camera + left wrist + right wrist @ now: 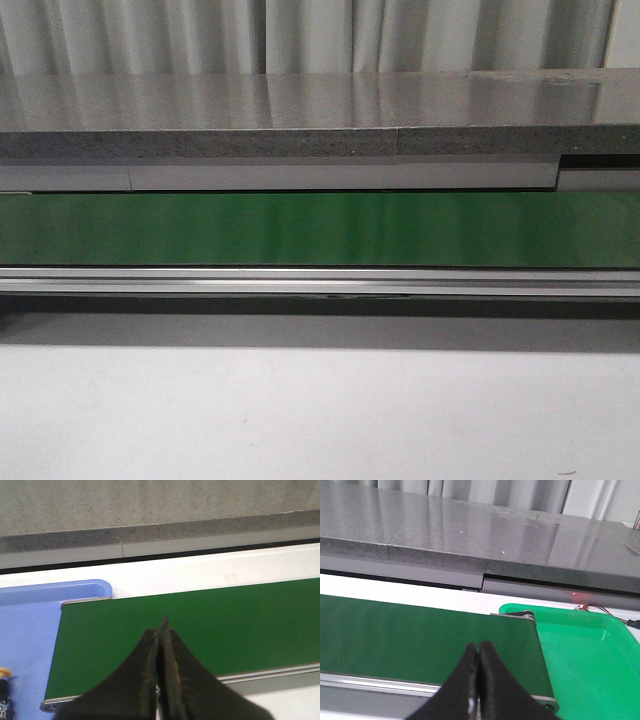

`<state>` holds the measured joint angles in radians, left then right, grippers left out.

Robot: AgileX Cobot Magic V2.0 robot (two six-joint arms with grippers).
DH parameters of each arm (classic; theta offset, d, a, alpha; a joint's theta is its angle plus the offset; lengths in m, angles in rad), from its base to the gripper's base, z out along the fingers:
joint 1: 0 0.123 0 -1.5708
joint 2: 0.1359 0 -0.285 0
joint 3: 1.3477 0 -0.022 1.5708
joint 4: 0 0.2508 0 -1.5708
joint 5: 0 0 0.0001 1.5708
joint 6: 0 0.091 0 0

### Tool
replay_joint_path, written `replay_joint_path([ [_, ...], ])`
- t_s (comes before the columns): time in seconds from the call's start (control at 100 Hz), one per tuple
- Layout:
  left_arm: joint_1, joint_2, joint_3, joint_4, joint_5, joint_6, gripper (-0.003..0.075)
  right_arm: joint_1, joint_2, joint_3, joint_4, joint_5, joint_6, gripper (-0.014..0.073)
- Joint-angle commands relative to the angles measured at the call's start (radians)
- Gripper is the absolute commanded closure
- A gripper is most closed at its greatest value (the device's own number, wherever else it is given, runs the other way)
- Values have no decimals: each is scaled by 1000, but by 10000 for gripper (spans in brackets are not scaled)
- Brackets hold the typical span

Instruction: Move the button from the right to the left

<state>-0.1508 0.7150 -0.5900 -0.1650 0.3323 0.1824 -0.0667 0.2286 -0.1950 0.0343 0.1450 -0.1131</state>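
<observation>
A button (4, 677) with a yellow-orange cap shows only partly at the edge of the left wrist view, lying in the blue tray (30, 645) beside the end of the green conveyor belt (190, 630). My left gripper (162, 630) is shut and empty above the belt, well apart from that button. My right gripper (479, 652) is shut and empty above the other end of the belt (420, 635), next to a green tray (590, 665). No button shows in the visible part of the green tray. Neither gripper appears in the front view, where the belt (320, 228) is bare.
A grey stone counter (300, 115) runs behind the belt. A metal rail (320, 283) borders the belt's near side, with a white table surface (320, 420) in front. Red wires (600, 607) lie at the green tray's far rim.
</observation>
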Motion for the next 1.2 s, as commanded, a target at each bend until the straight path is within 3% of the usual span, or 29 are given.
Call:
replay_joint_path([
  [0.0, -7, -51, 4, -14, -96, -2, 741, -1, 6, -27, -7, -81, 0, 662],
  [0.53, -1, -328, 220, -12, -224, -18, 741, -1, 6, -27, -7, -81, 0, 662],
  [0.63, -1, -392, 291, 41, -246, -91, 741, -1, 6, -27, -7, -81, 0, 662],
  [0.78, -1, -502, 399, 233, -276, -334, 741, -1, 6, -27, -7, -81, 0, 662],
  [1.19, 80, -754, 567, 208, -268, -247, 741, -1, 6, -27, -7, -81, 0, 662],
])
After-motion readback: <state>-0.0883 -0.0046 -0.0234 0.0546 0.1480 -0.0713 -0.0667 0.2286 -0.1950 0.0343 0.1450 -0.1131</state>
